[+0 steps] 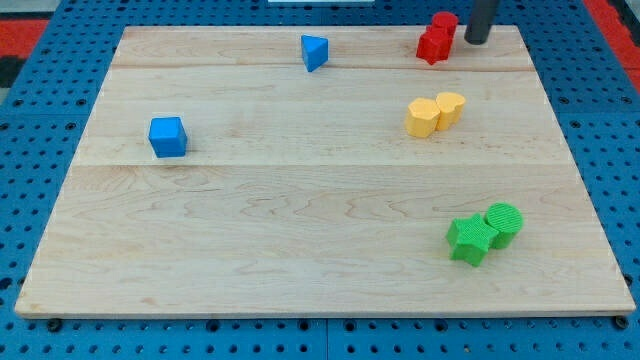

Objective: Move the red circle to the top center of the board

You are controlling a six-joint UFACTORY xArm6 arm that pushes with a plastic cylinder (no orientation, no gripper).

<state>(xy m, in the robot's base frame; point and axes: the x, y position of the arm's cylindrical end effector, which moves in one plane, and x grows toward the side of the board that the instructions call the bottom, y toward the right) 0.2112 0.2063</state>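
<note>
In the single camera view, the board [320,250] is seen with two red blocks touching each other near its top edge, toward the top right corner. The upper one, taken to be the red circle [444,23], cannot be made out clearly in shape; the lower red block [432,46] lies against its lower left side. My tip [477,40] is set down just to the right of the red pair, close beside them; whether contact is made cannot be told. The tool is a plain rod with no jaws, so nothing is clamped and there is nothing to open or close. A blue triangle [315,52] lies near the top edge around its middle, a blue cube [167,136] toward the left edge, two yellow blocks [434,112] touching right of centre, and two green blocks [484,232] touching toward the bottom right corner. The step in hand is judged to be a leftward push along the top edge. It would be done best if the tip were kept behind the circle's right side, level with its middle, so that it is not spun off the edge. The second red block is likely to be carried along, and the blue triangle may be struck at the goal.
</note>
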